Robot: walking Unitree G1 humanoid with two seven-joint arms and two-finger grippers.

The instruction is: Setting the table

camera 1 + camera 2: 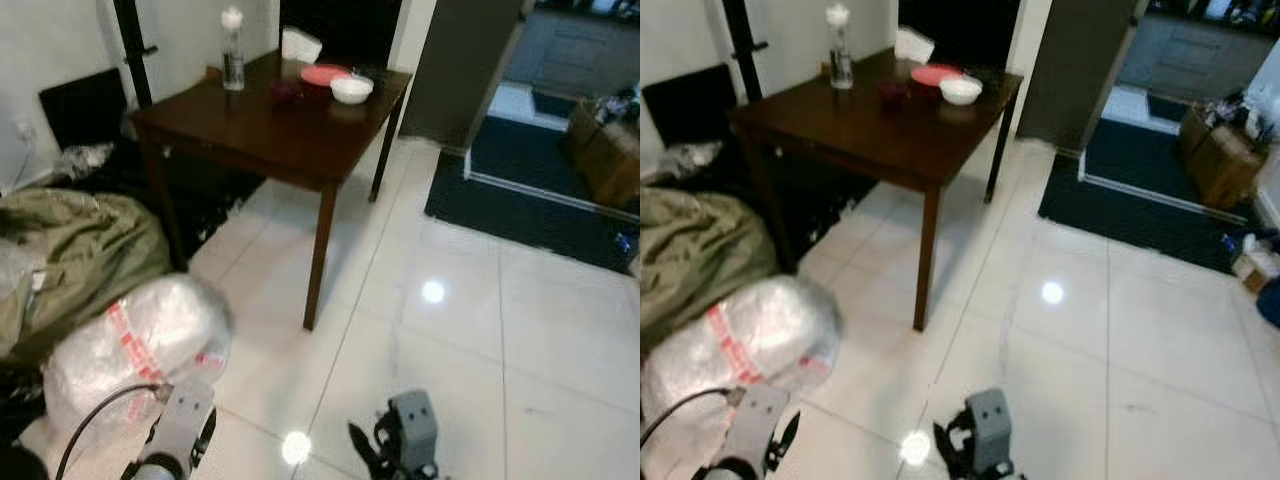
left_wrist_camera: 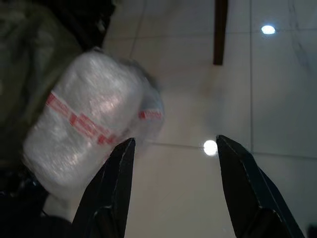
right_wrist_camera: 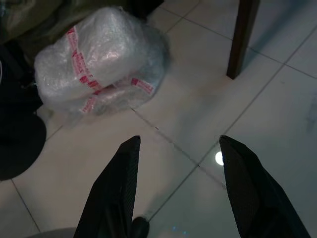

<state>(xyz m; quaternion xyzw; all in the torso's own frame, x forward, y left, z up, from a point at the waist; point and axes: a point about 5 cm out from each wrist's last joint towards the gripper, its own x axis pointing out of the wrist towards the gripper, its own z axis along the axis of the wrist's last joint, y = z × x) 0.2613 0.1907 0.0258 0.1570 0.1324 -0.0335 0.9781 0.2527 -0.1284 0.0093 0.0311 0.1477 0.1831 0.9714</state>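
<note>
1. My left gripper [image 2: 171, 148] hangs low over the pale floor tiles [image 1: 520, 340], its two black fingers spread wide and holding nothing.
2. My right gripper [image 3: 178, 148] hangs low too, fingers just as wide apart and empty, above a tile seam with a bright spot of lamp glare between them.
3. Just beside my left arm lies a bundle of bubble wrap [image 1: 135, 345] banded with red-printed tape (it rests on the floor, not on any furniture).
4. Behind the bundle, further to my left, is a heap of olive-green cloth [image 1: 80, 250], touching or nearly touching the wrap.
5. Ahead stands a dark wooden table [image 1: 250, 130]; its near leg comes down on the tiles in front of me, well apart from both grippers.
6. At the table's far end sit a white bowl [image 1: 351, 89], a red plate [image 1: 323, 74] just behind it, and a small dark item beside them that I cannot make out.
7. A clear bottle [image 1: 233, 55] with a white cap stands upright near the far left edge, and something white and folded [image 1: 300, 45] lies at the back.
8. To my right, a dark mat [image 1: 530, 215] lies across a doorway, with a cardboard box [image 1: 605, 155] beyond it.
</note>
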